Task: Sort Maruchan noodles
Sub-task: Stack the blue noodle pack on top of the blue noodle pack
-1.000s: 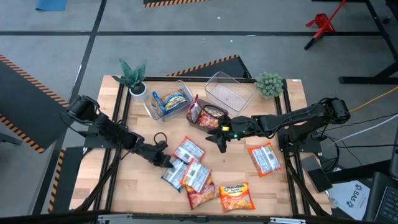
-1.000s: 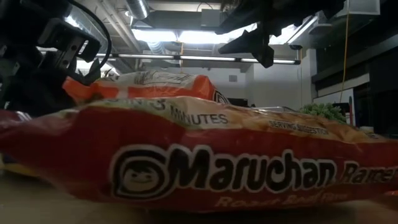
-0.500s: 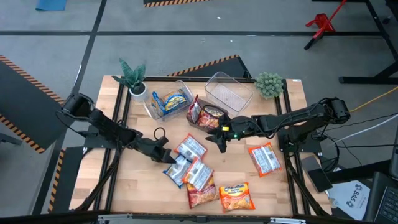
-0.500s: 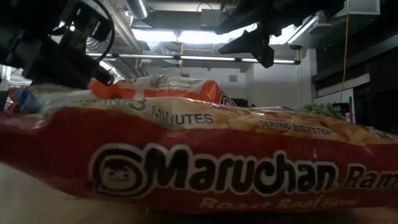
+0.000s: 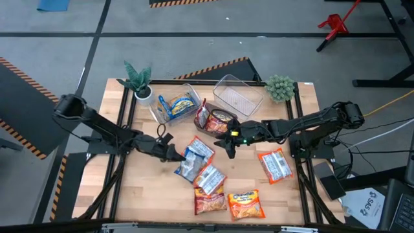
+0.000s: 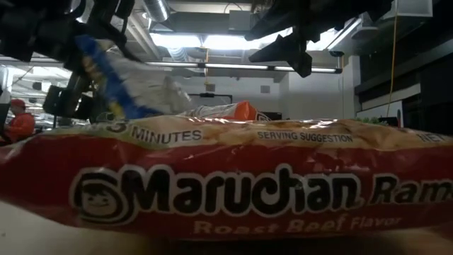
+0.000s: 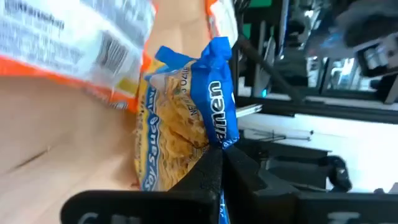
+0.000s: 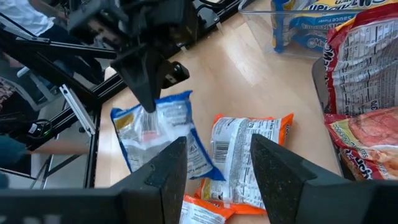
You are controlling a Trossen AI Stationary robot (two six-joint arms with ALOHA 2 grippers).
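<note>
My left gripper (image 5: 173, 155) is above the middle of the table, shut on a blue-yellow Maruchan packet (image 5: 188, 166), which is seen close up in the left wrist view (image 7: 180, 124) and raised in the low view (image 6: 106, 78). Orange packets (image 5: 199, 149) (image 5: 210, 178) lie flat beside it. A red roast-beef packet (image 5: 208, 204) and a yellow-orange one (image 5: 246, 204) lie near the near edge. Another orange packet (image 5: 274, 165) lies to the right. My right gripper (image 5: 229, 147) hovers open above the table's middle, touching nothing (image 8: 217, 149). My left gripper pinches the blue-yellow packet between its two fingers at the crimped end seam (image 7: 219, 140). It comes from above and from the table's left, slanting down (image 8: 146, 87). The packet hangs tilted below the fingers (image 8: 155, 134). Whether its lower edge touches the table, I cannot tell.
At the far side stand a clear bin with a blue packet (image 5: 176, 103), a bin with red packets (image 5: 217, 120) and an empty clear bin (image 5: 237, 94). Two small plants (image 5: 138, 80) (image 5: 280, 87) stand at the far corners. Bare wood shows at the near left (image 5: 142, 194).
My left gripper, shut on the blue-yellow packet, has risen and moved a little toward the far edge. The packet has gone from lying flat at the left of the pile to hanging tilted below the fingers. The right arm has kept still.
</note>
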